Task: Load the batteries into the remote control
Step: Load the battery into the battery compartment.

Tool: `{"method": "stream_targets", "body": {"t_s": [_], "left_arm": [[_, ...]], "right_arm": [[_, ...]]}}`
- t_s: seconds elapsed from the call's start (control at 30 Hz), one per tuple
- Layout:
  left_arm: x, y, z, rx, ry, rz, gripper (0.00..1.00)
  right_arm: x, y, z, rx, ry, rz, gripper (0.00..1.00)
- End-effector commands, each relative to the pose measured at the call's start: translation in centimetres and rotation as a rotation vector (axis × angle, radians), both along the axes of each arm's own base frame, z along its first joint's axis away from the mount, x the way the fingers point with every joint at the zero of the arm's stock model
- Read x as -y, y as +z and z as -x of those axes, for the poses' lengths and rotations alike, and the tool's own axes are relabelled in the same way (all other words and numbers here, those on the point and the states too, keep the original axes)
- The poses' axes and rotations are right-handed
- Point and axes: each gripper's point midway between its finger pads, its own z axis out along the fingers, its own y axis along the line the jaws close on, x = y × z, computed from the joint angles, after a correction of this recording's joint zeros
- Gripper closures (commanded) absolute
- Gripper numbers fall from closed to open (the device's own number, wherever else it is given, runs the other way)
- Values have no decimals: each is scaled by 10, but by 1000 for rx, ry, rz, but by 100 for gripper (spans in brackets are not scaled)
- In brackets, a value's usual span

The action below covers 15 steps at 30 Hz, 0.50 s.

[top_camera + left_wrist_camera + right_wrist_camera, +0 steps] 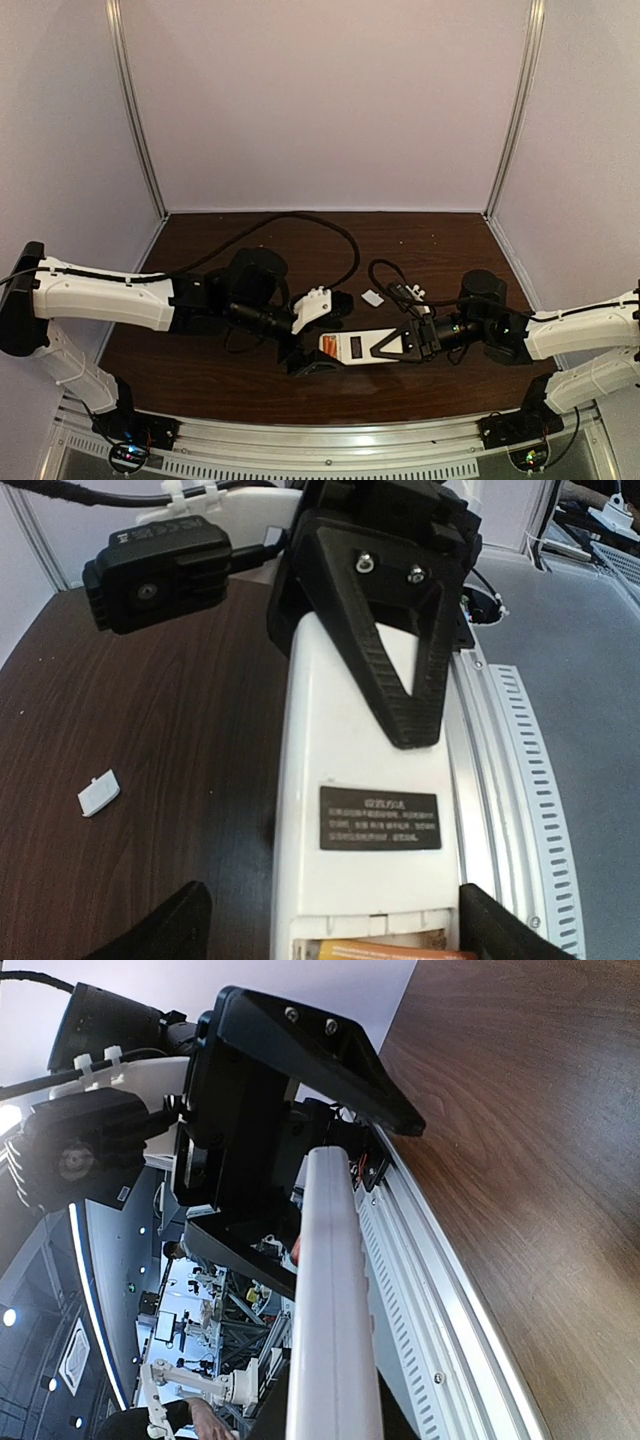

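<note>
The remote control (pixel 352 347) is held white back up above the table's near middle, with a dark label (pixel 380 818) on it. My right gripper (pixel 388 345) is shut on its right end, and one black finger (pixel 400 650) lies across the back. In the right wrist view the remote (pixel 330 1300) shows edge-on in the right gripper (pixel 330 1430). My left gripper (pixel 335 930) stands open, its jaws on either side of the remote's left end. There an orange battery (pixel 385 950) lies in the open compartment; it shows as an orange spot (pixel 328 344) from above.
A small loose white cover piece (pixel 372 297) (pixel 98 792) lies on the dark wooden table (pixel 200 360) just behind the remote. Black cables (pixel 320 225) loop across the table's back. An aluminium rail (pixel 330 435) runs along the near edge, and white walls enclose the other sides.
</note>
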Motion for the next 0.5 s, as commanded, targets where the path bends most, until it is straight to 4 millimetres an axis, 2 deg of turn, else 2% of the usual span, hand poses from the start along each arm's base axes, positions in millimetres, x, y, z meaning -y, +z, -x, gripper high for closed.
{"method": "stream_targets", "body": {"t_s": [0.0, 0.1, 0.2, 0.33, 0.47], "left_arm": [[3, 21, 2, 0, -20, 78, 10], [-1, 38, 6, 23, -35, 140, 7], [-7, 45, 9, 20, -54, 154, 8], [-9, 46, 13, 8, -83, 153, 11], [-12, 33, 15, -21, -90, 107, 13]], "right_arm": [[-4, 13, 2, 49, 23, -37, 100], [-4, 11, 3, 48, 26, -27, 100], [-4, 9, 3, 56, 30, -18, 100], [-4, 10, 3, 60, 34, -17, 100], [-5, 11, 4, 61, 38, -19, 100]]}}
